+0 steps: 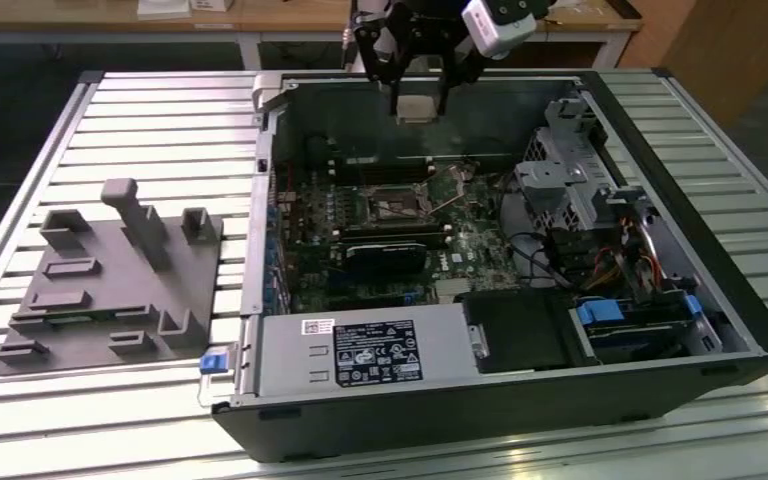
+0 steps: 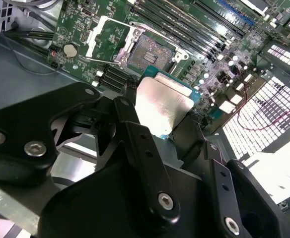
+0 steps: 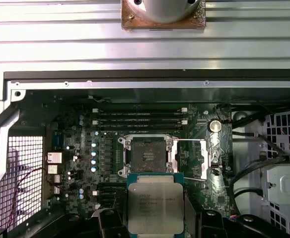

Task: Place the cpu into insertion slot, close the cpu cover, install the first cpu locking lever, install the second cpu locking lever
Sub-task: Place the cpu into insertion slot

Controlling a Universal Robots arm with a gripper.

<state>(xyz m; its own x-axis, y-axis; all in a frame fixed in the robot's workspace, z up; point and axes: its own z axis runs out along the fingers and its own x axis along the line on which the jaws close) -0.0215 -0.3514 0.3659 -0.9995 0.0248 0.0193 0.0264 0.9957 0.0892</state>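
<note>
We see the black gripper (image 1: pixel 415 103) pinching the flat silvery-grey square cpu (image 3: pixel 151 206) over the open black computer case (image 1: pixel 491 428); the dark square insertion slot (image 3: pixel 146 157) lies bare, its thin metal cpu cover (image 3: pixel 192 158) swung open beside it

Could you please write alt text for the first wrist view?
The gripper holds the cpu above the green motherboard. The insertion slot lies empty, its cpu cover swung open beside it.

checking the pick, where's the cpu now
In the exterior view the cpu is held in the gripper over the open case, well above the empty insertion slot.
</note>
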